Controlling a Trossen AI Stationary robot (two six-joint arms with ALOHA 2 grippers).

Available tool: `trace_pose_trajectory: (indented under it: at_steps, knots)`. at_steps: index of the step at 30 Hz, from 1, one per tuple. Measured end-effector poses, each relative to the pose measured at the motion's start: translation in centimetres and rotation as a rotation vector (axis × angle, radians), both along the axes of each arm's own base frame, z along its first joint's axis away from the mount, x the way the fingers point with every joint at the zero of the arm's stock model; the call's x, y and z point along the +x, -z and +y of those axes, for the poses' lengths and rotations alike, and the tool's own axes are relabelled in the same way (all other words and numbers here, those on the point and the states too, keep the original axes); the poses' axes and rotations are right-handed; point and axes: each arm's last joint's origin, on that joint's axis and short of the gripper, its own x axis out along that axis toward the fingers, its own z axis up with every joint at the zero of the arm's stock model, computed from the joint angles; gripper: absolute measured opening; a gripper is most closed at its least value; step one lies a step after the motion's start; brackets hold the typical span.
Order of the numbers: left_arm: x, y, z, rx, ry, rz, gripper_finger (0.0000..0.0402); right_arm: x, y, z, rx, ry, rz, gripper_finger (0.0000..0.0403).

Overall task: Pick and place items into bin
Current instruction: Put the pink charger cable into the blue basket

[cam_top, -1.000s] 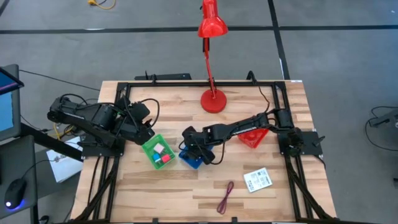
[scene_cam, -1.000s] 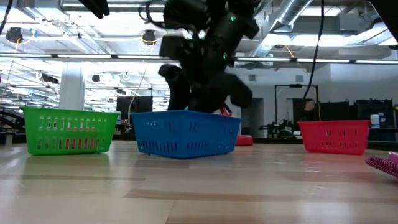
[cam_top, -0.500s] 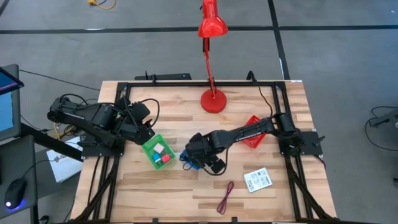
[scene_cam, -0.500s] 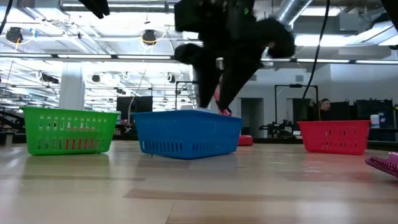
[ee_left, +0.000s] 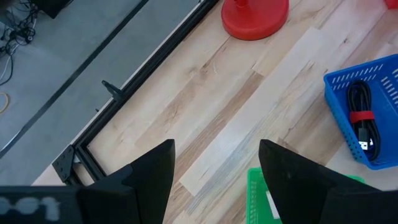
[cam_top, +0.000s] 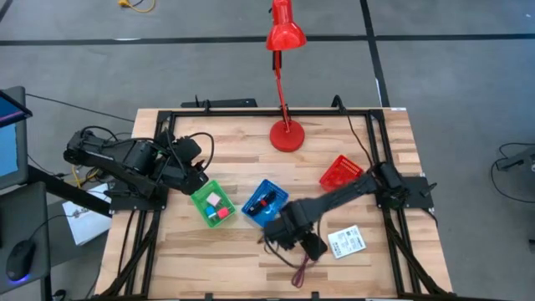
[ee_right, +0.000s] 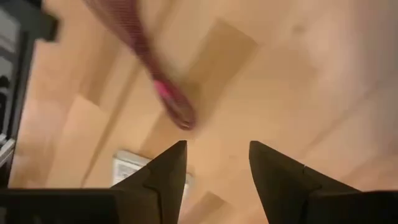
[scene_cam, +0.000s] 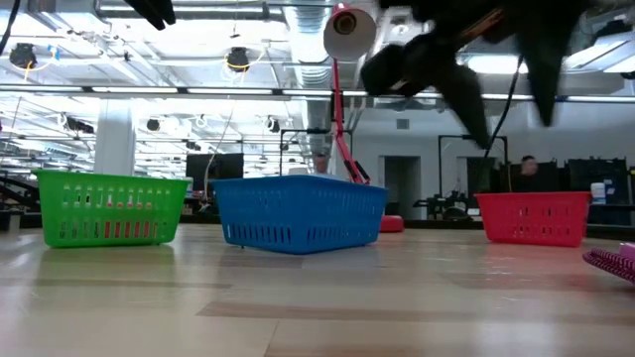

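Right pincer [cam_top: 303,247] open above looped cord [cam_top: 302,266]

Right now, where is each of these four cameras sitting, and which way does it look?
High view: above the table, looking straight down; both arms show.
Low view: at tabletop height, looking level past the green bin, blue bin and red bin; an arm overhead.
Left wrist view: on the waiting left arm, past the left pincer.
Right wrist view: past the right pincer at the looped cord.
Shared: the blue bin.

Right gripper [ee_right: 214,163] fingers parted, nothing between them, above bare wooden table [ee_right: 298,74]. Dark red looped cord [ee_right: 146,65] lies blurred on the wood ahead. White printed packet [ee_right: 140,168] partly visible beside one finger.
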Motion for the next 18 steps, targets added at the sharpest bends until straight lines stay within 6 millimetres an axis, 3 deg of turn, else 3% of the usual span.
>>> trace_pose_trajectory:
  at_steps: [8,18]
  knots:
    - [0.0,0.0,0.0,0.012,0.009,0.006,0.0224,-1.0,0.0,4.8,0.067,-0.180,-0.137,0.0154]
    - [0.0,0.0,0.0,0.013,0.011,0.008,0.0224,-0.6,0.8,5.7,0.094,0.020,-0.173,0.0152]
